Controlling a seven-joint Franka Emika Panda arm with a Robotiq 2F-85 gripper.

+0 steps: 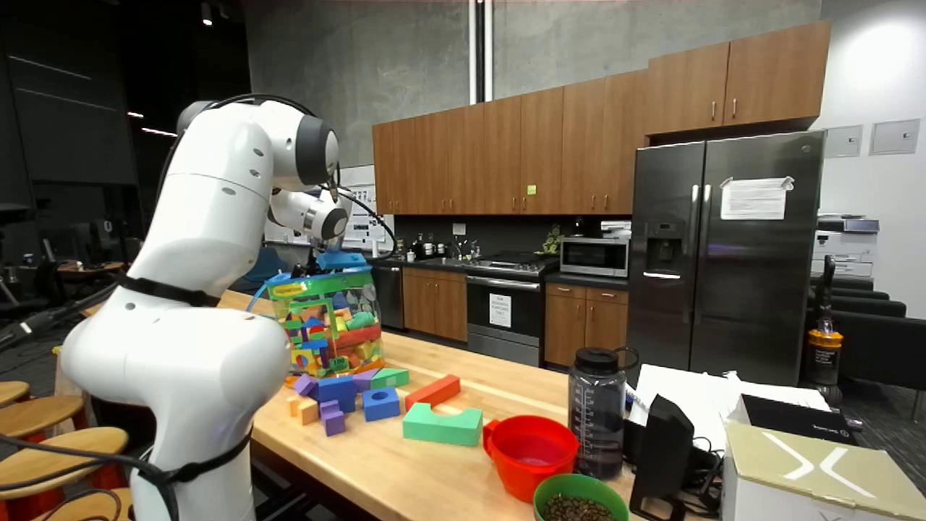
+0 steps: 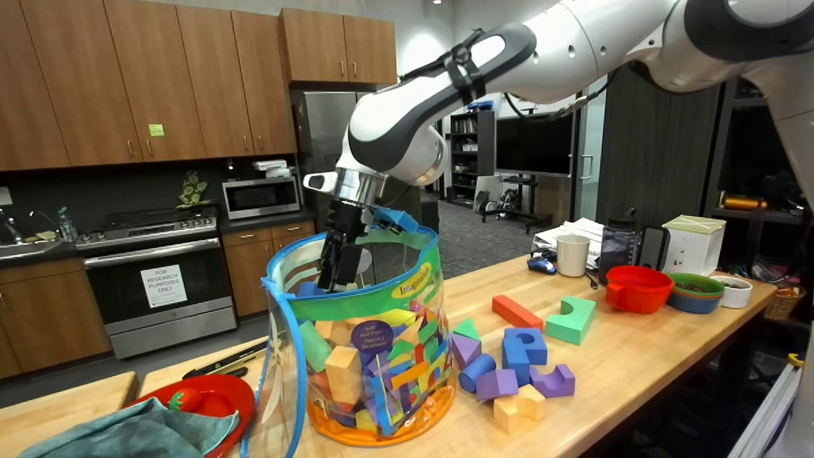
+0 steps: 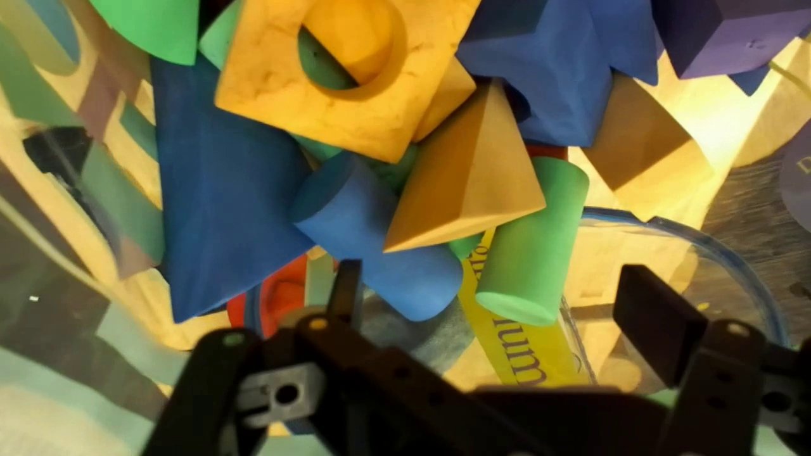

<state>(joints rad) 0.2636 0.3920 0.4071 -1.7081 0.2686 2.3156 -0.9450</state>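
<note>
The pincer (image 3: 491,285) is wide and seems empty. In the wrist view, the green cylinder (image 3: 535,244) appears ahead, between the fingertips (image 3: 659,323), its long axis nearly crosswise to their line, inside the clear bag (image 2: 362,305) upon the tabletop (image 2: 623,362).

Clear bag (image 2: 356,308): open at the top, with a way straight up; walled around the gripper (image 3: 491,282).
Lid flap (image 2: 299,375): hung down outside, off the opening.
Room between jaws: wide, with ends of a green cylinder (image 3: 537,247) and a blue cylinder (image 3: 386,272) showing there; hard to judge in depth.
Yellow wedge (image 3: 472,183) and holed yellow block (image 3: 374,120): heaped past the fingertips (image 3: 652,316) in the wrist view.
Loose blocks (image 2: 515,366): low obstacle just beside the bag.
</note>
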